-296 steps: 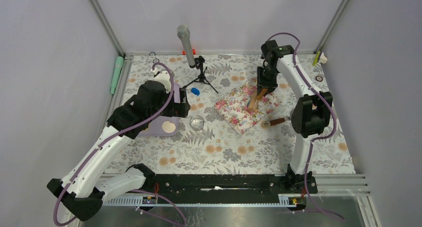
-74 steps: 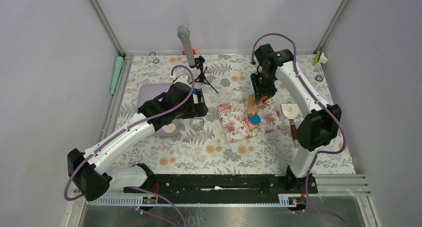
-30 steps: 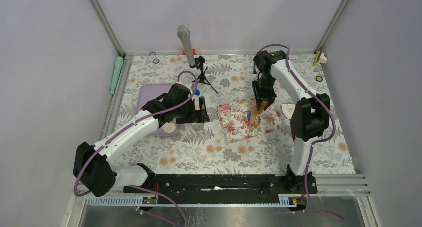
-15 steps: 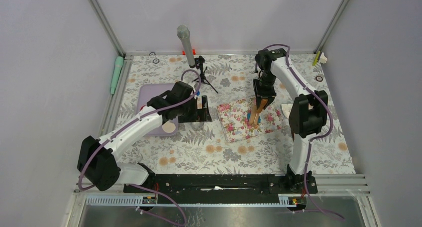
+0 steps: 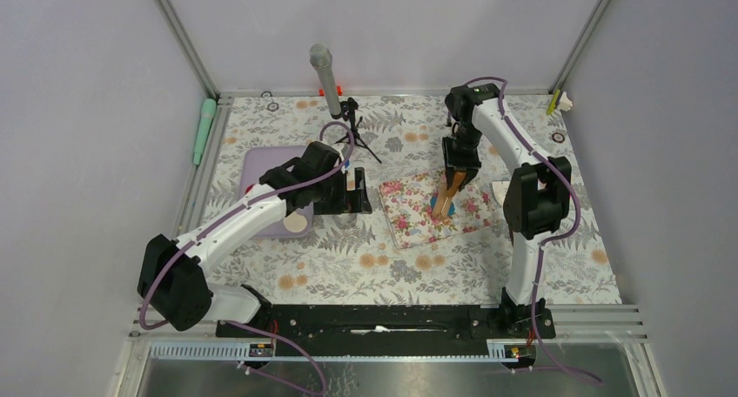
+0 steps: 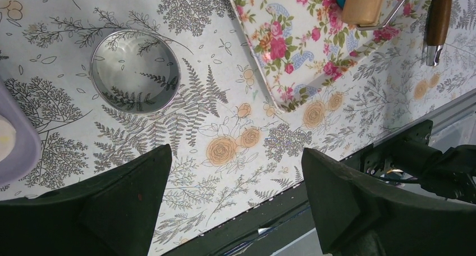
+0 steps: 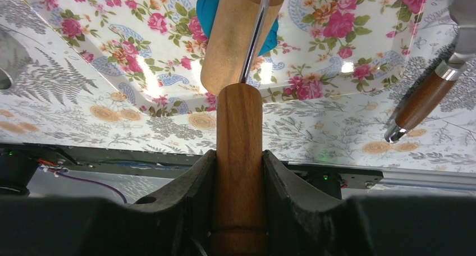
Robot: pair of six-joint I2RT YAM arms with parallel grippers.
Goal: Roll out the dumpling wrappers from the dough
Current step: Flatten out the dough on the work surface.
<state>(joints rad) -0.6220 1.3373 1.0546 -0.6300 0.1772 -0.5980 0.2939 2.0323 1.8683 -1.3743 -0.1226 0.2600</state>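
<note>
Our right gripper (image 7: 238, 166) is squeezed tight on the handle of the wooden roller (image 7: 241, 37). The roller's drum sits on the blue dough (image 7: 207, 12), which lies near the middle of the pink flower mat (image 7: 342, 26). In the right wrist view a brown-handled tool (image 7: 421, 101) lies off the mat, at 4 o'clock from the drum. Our left gripper (image 6: 234, 155) is spread wide and holds nothing. In its view a shiny metal ring (image 6: 92, 76) rests on the table (image 6: 73, 9) at 10 o'clock, with the mat at 1 o'clock.

Smooth wooden roller (image 7: 231, 42), matt dough (image 7: 207, 13)
</note>
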